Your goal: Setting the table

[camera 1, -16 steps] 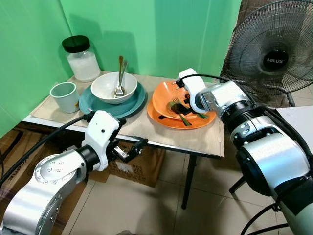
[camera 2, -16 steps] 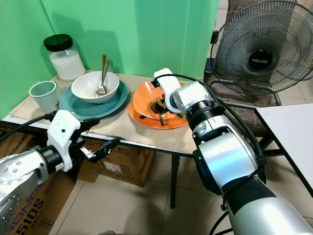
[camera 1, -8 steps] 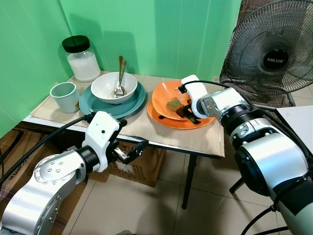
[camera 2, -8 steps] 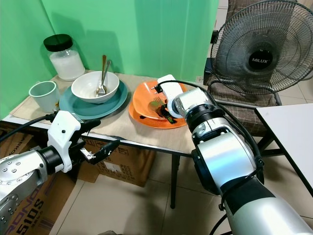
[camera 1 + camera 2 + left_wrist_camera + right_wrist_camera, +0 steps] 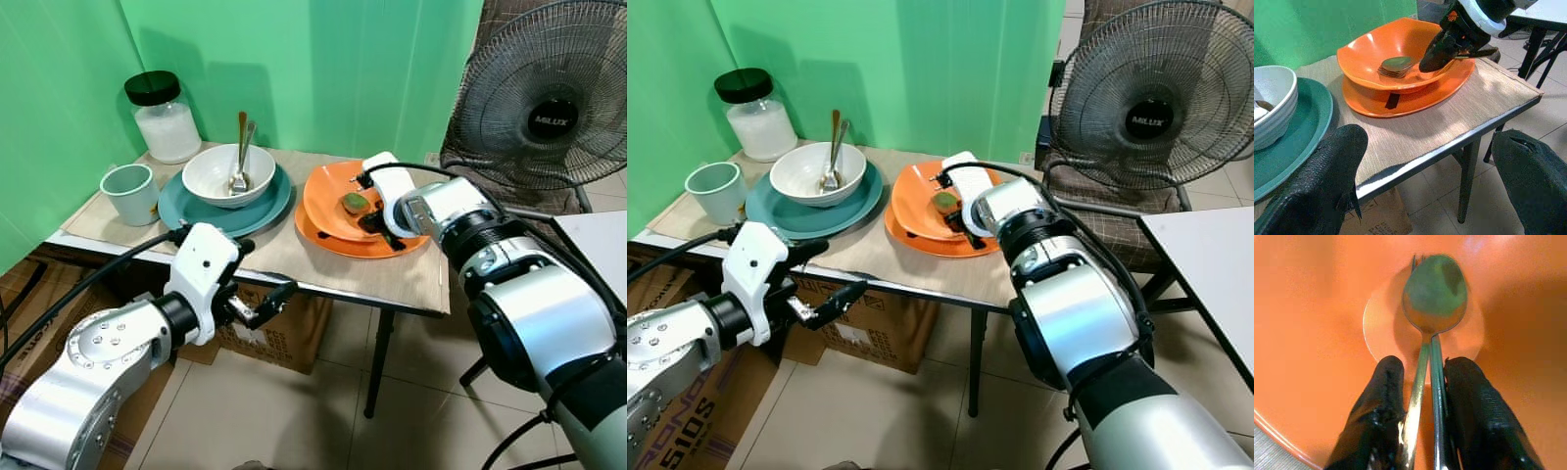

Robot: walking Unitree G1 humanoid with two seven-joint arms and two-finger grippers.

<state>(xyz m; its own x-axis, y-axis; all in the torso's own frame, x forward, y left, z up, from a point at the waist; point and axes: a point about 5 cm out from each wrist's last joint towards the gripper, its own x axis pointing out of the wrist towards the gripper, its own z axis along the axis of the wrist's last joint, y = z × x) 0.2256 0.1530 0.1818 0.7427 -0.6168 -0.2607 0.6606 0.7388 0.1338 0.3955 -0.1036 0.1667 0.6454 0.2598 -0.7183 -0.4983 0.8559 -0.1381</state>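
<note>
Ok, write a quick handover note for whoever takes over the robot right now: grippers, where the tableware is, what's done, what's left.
Right gripper: over the orange bowl, shut on a spoon and fork whose heads rest on the bowl's bottom.
Left gripper: open, idle above and just off the table edge.
Orange bowl sits on an orange plate. White bowl with cutlery sits on the teal plate; cup and jar beside it.
Done: both bowls on plates.
Left: probably release the cutlery and withdraw.
</note>
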